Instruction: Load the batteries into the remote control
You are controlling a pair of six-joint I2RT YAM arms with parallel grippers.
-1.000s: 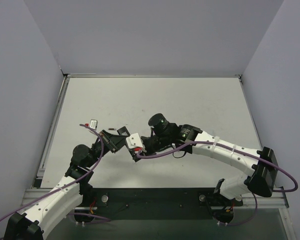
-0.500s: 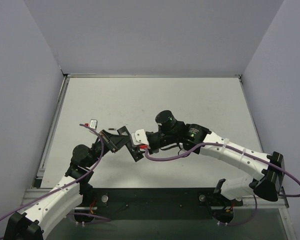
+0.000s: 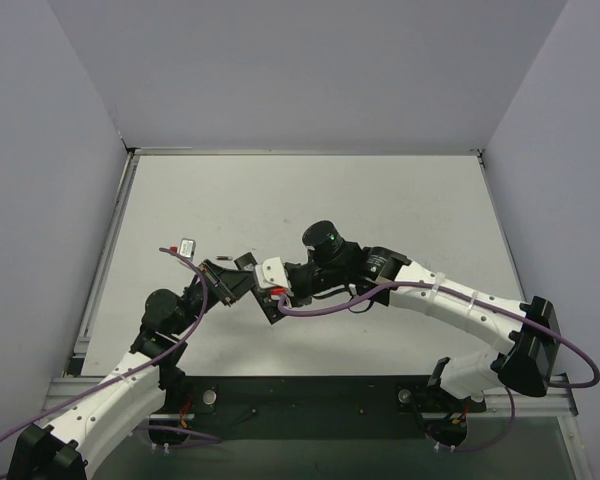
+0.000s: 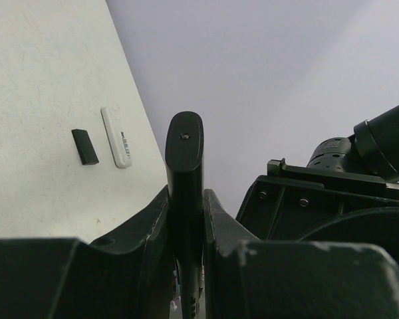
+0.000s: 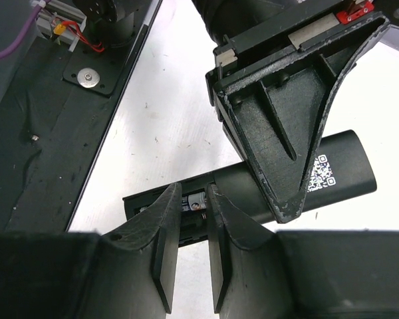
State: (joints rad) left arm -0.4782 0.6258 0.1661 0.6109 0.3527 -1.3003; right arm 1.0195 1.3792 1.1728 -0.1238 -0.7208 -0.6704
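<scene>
**Left end effector** (image 4: pixel 185 197): closed on the remote (image 4: pixel 184 143). One finger presses each broad face. The remote is held clear of the surface (image 3: pixel 380 200), and its rounded end projects past the fingertips.

**Right end effector** (image 5: pixel 193 194): just right of the left one, tips down on the remote's other end. The fingers (image 5: pixel 167 246) are nearly together, with only a narrow slot between them. A small grey piece (image 5: pixel 197 201) sits at the tips against the remote. It cannot be told whether the tips pinch it, or whether it is a battery.

**Remote**: black, slim and rounded at the ends.
- From the left wrist it is seen edge-on, with a small dot near the tip.
- From the right wrist it lies crosswise, with a white square-code label on the part beyond the left finger.
- The end under the right fingertips shows a recess where the grey piece sits.

**White remote** (image 4: pixel 116 137): flat on the surface, left of the remote and well apart from it.

**Black tab** (image 4: pixel 85 146): small and flat, lying just left of the white remote without touching it.
</scene>
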